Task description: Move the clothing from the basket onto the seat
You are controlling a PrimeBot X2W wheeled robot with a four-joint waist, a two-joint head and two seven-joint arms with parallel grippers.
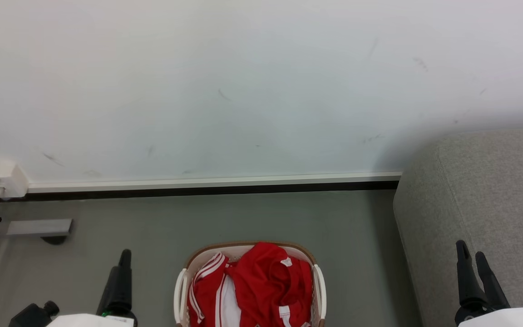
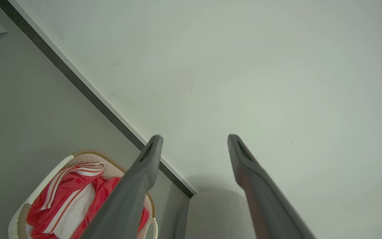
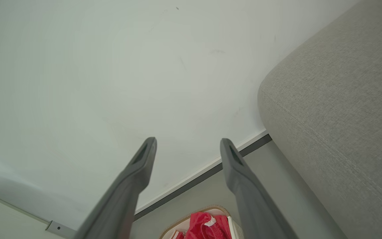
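The basket, white with a brown rim, stands on the grey floor at the bottom centre of the head view. The red clothing with white stripes is heaped inside it. The light-grey seat rises to the right of the basket. My left gripper hangs left of the basket, and my right gripper is in front of the seat. Both are open and empty, clear of the clothing. The left wrist view shows the left gripper with the clothing, basket and seat. The right wrist view shows the right gripper with the clothing and seat.
A white wall with a baseboard runs behind the basket. A white socket box and a grey metal bracket sit at the far left. Grey floor separates basket and seat.
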